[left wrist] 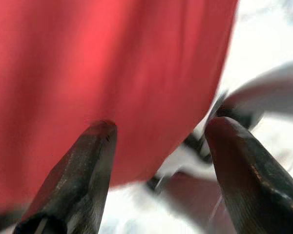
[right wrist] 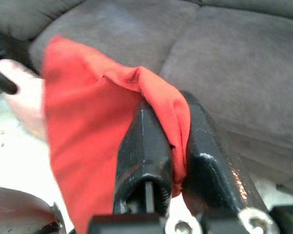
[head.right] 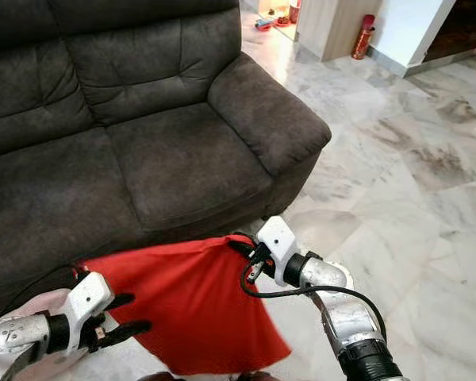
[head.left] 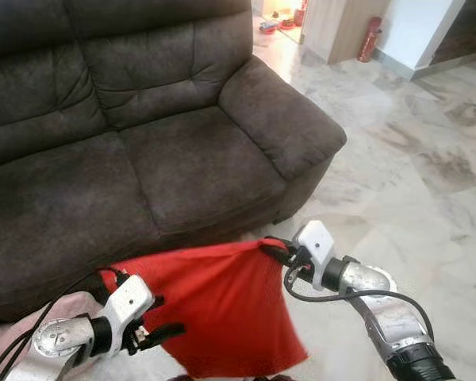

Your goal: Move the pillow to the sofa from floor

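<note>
Black fingers of the right gripper [right wrist: 168, 146] pinch a corner of the limp red fabric pillow [head.left: 222, 305], hanging just before the dark brown suede sofa [head.left: 143, 159]. Left gripper [head.left: 160, 321], spread open, flanks its near-left edge. Lift higher, clearing the seat front before swinging forward.

Red pillow [head.left: 222, 309] lower edge just above the frame bottom, sofa [head.left: 103, 159] cropped left and top, left wrist view blurred, background red cylinder [head.left: 369, 38] unidentifiable.
</note>
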Controlling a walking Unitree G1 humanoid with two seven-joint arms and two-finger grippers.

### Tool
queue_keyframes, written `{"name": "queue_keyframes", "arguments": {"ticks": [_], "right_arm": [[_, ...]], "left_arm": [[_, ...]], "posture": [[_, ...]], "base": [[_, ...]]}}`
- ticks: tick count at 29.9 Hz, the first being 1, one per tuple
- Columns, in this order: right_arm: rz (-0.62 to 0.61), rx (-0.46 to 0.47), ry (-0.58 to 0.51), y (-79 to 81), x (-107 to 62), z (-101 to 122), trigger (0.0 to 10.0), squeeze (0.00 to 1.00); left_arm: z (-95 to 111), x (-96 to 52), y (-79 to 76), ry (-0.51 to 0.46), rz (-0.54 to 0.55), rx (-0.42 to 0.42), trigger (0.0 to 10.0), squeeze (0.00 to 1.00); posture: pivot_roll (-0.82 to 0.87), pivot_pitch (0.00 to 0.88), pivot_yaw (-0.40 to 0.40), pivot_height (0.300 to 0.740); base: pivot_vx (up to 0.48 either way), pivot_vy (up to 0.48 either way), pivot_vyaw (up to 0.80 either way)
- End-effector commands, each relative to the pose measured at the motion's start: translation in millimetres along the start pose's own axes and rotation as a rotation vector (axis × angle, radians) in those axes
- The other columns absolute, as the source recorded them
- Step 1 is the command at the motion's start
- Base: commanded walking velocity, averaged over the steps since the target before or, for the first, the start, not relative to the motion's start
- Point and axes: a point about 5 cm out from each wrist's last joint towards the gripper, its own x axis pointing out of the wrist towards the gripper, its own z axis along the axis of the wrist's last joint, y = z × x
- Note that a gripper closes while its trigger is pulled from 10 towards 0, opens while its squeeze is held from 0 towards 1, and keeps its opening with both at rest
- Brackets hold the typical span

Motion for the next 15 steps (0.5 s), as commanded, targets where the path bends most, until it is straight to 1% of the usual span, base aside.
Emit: {"name": "queue_keyframes", "arguments": {"ticks": [1, 2, 5, 6, 9, 15], "right_arm": [[0.016, -0.063, -0.105, -1.4, 1.4, 27, 10.0, 0.00], [0.016, -0.063, -0.105, -1.4, 1.4, 27, 10.0, 0.00], [0.027, -0.069, -0.093, -0.3, 0.8, 28, 10.0, 0.00], [0.032, -0.072, -0.087, 0.1, 0.3, 27, 10.0, 0.00], [0.054, -0.082, -0.074, 1.8, -0.7, 26, 10.0, 0.00], [0.085, -0.082, -0.076, 5.1, -1.2, 27, 10.0, 0.00]], "left_arm": [[1, -0.6, 4.0, 0.019, 0.033, 0.061, 10.0, 0.00], [1, -0.6, 4.0, 0.019, 0.033, 0.061, 10.0, 0.00], [14, -2.1, 6.6, -0.043, 0.046, 0.058, 10.0, 0.00], [18, -3.3, 6.3, -0.055, 0.033, 0.068, 10.0, 0.00], [21, -4.5, 5.7, -0.058, 0.016, 0.084, 10.0, 0.00], [22, -3.6, 5.3, -0.056, 0.012, 0.087, 10.0, 0.00]], "posture": [[0.16, 0.084, -0.055, 0.740], [0.16, 0.084, -0.055, 0.740], [0.16, 0.076, -0.057, 0.740], [0.16, 0.074, -0.057, 0.740], [0.16, 0.067, -0.056, 0.740], [0.16, 0.062, -0.055, 0.740]], "base": [[0.000, 0.000, 0.00], [0.000, 0.000, 0.00], [0.000, 0.000, 0.00], [0.000, 0.000, 0.00], [0.000, 0.000, 0.00], [0.000, 0.000, 0.00]]}}
